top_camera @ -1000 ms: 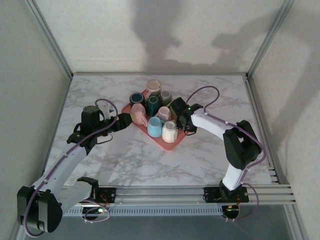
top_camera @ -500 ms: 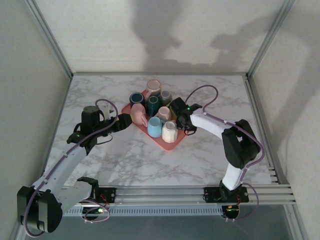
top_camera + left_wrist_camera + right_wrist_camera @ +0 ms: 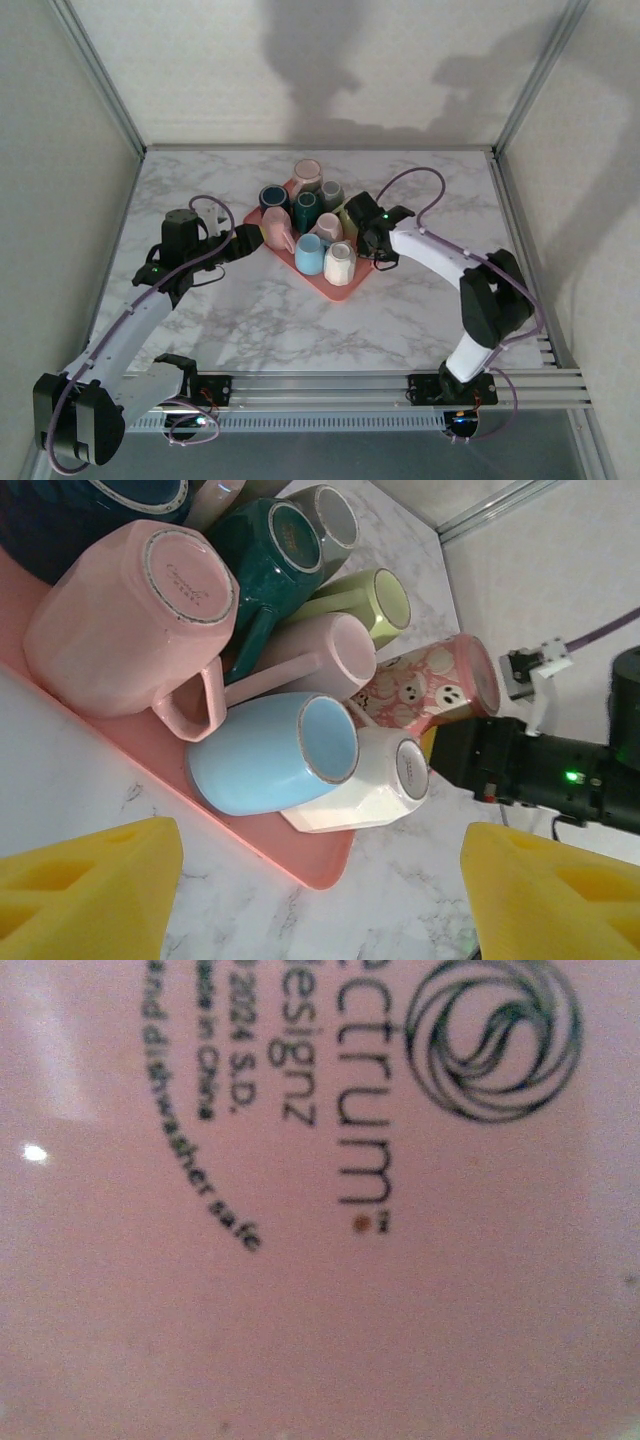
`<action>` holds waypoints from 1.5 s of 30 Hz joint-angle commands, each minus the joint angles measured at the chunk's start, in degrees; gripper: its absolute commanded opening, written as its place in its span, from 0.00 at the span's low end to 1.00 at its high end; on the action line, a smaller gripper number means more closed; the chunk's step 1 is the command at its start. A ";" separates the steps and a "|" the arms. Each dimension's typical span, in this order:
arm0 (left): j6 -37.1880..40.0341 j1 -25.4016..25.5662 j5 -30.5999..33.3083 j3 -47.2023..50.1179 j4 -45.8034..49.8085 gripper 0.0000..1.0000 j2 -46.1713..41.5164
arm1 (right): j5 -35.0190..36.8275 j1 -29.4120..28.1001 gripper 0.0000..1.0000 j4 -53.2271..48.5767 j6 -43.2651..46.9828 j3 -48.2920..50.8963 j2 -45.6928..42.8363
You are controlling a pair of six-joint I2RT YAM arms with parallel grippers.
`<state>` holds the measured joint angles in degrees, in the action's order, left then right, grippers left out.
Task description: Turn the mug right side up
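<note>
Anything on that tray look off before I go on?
No. On the pink tray the mugs stand upside down, the light blue mug and the white mug too, and the patterned pink mug is behind them. Nothing looks spilled or broken.

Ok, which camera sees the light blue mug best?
The left wrist view: the light blue mug is big and close there, its whole side and one round end showing, beside the white mug. In the top external view the mug is just a small blue shape on the pink tray.
</note>
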<state>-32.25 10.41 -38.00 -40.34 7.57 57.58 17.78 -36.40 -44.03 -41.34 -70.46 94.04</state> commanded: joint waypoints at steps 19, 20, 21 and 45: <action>-31.73 4.54 -5.59 -1.75 -27.06 0.70 -1.88 | -15.56 2.13 0.00 2.50 5.60 -14.25 -20.62; -33.05 4.90 -5.46 -1.76 -28.85 0.70 -1.80 | -16.78 2.15 0.00 2.95 5.50 -14.96 -20.49; -34.35 5.32 -5.50 -1.89 -29.95 0.70 -1.71 | -18.05 2.25 0.00 3.48 5.11 -15.73 -20.45; -53.04 15.38 2.18 -0.69 -50.02 0.66 4.01 | -39.83 4.45 0.00 36.45 -11.70 -10.38 -18.67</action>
<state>-83.83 24.71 -36.58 -41.23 -38.44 60.86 -19.25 -32.27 -20.47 -50.85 -81.21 76.31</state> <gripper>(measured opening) 0.663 0.202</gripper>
